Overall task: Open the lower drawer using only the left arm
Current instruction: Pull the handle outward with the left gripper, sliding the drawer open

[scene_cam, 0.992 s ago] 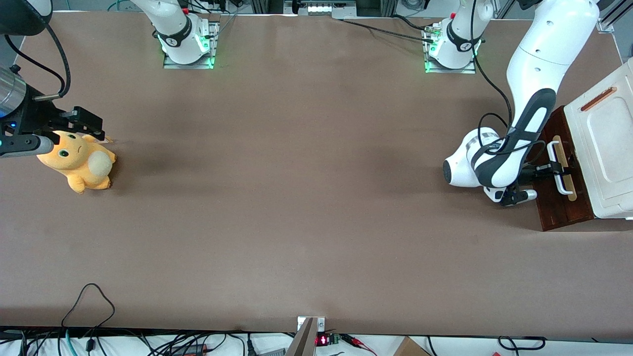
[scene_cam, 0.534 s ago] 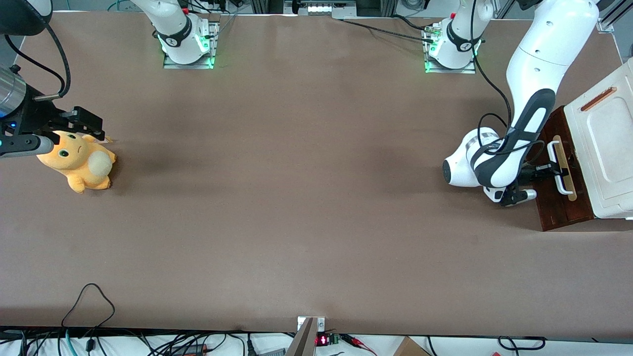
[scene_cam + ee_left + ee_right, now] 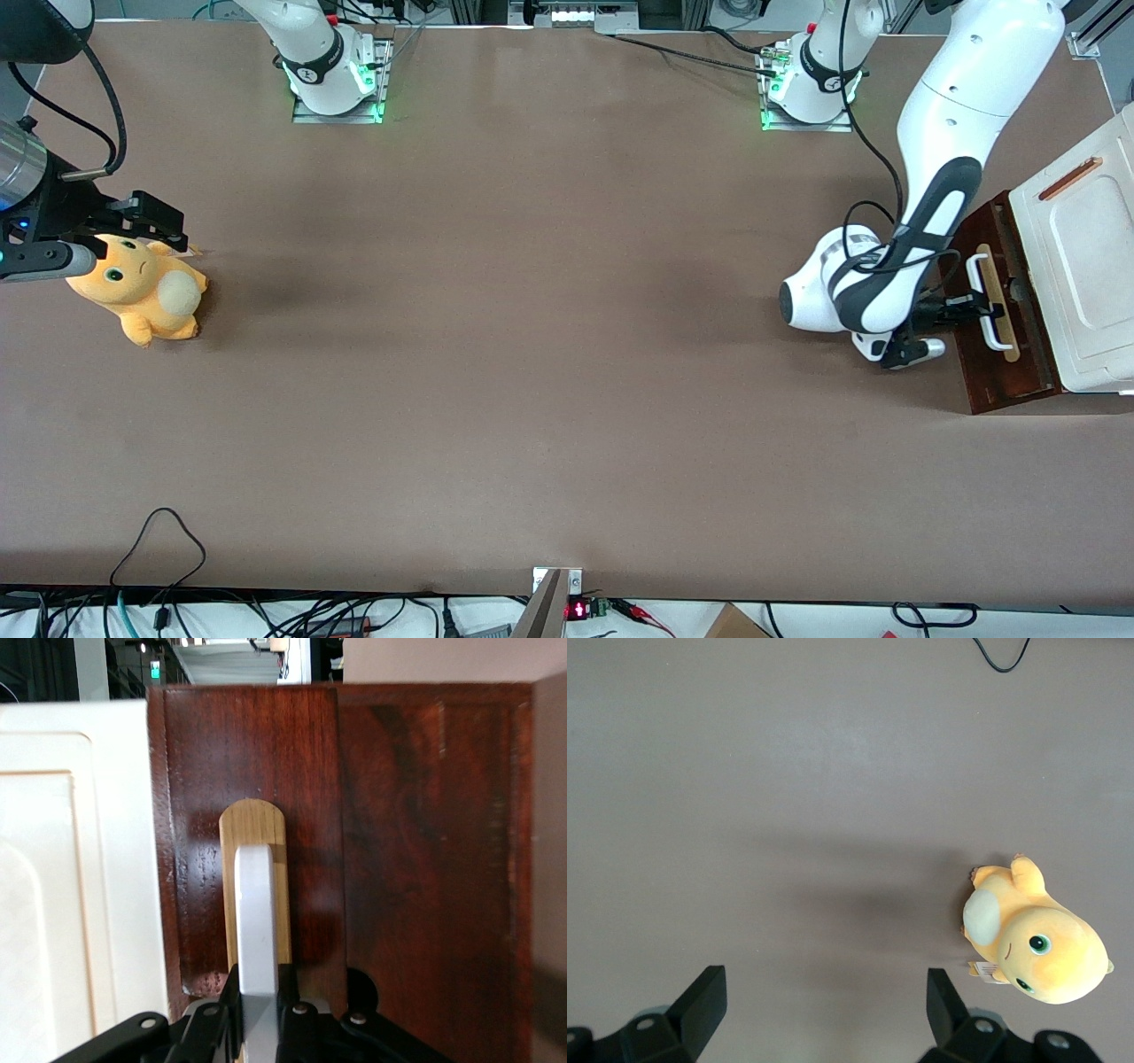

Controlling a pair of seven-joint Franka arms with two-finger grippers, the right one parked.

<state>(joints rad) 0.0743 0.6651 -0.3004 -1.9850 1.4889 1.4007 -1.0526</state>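
I have the lower drawer (image 3: 997, 319) at the working arm's end of the bench, partly out from under the cream cabinet top (image 3: 1085, 266). My gripper (image 3: 985, 309) sits on the white bar handle (image 3: 989, 299), fingers (image 3: 232, 1010) clamped round the bar. I judge the pull should run straight along the drawer's travel, level and slow, so the bar does not slip or the drawer bind. Toward the bench's middle the brown surface (image 3: 567, 354) gives open room; the plush toy (image 3: 142, 292) lies well apart at the parked arm's end.
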